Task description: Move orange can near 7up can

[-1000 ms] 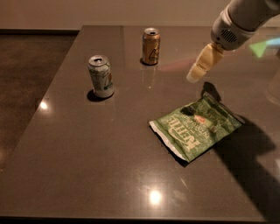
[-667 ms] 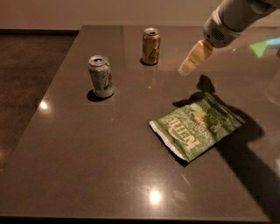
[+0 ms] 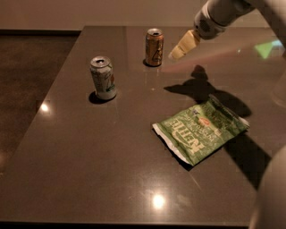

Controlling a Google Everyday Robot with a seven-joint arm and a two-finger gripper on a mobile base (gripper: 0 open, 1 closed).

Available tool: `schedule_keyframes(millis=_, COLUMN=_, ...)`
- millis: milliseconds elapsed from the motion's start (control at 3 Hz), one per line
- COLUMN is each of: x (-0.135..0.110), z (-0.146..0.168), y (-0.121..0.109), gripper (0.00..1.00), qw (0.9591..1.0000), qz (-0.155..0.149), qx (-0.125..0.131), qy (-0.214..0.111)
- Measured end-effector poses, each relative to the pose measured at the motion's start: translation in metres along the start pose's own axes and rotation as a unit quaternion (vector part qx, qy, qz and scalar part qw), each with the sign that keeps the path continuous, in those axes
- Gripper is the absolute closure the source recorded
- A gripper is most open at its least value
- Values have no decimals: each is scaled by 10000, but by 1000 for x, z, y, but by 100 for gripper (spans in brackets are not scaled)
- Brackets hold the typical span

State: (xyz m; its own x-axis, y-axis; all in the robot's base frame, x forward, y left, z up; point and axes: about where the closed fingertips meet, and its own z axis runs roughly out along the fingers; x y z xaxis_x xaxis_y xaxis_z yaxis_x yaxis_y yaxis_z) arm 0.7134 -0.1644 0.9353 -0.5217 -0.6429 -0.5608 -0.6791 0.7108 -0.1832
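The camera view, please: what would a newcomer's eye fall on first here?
Probably the green chip bag lying flat on the dark table, right of centre. Next, the two upright cans: the orange can near the far edge and the 7up can apart from it, nearer and left. The gripper hangs just right of the orange can, not touching it.

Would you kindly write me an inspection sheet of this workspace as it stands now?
Surface: dark glossy table, with glare spots.
Job's things: orange can upright near the far edge; 7up can upright, nearer the camera and to its left, apart from it.
Clutter: green chip bag lying flat at right.
Grippers: tool hovers just right of the orange can, not touching it.
Cables: nothing seen.
Surroundings: dark floor at left, pale wall behind.
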Motion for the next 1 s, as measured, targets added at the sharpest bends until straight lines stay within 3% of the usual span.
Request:
schedule_keyframes(millis=667, x=-55, z=43, y=-3, gripper=0, qw=9988, qz=123, qx=-170, qy=-433)
schedule_keyframes(millis=1000, x=-71, z=60, y=-6, gripper=0, qw=9984, qz=180, qx=-22, qy=-532)
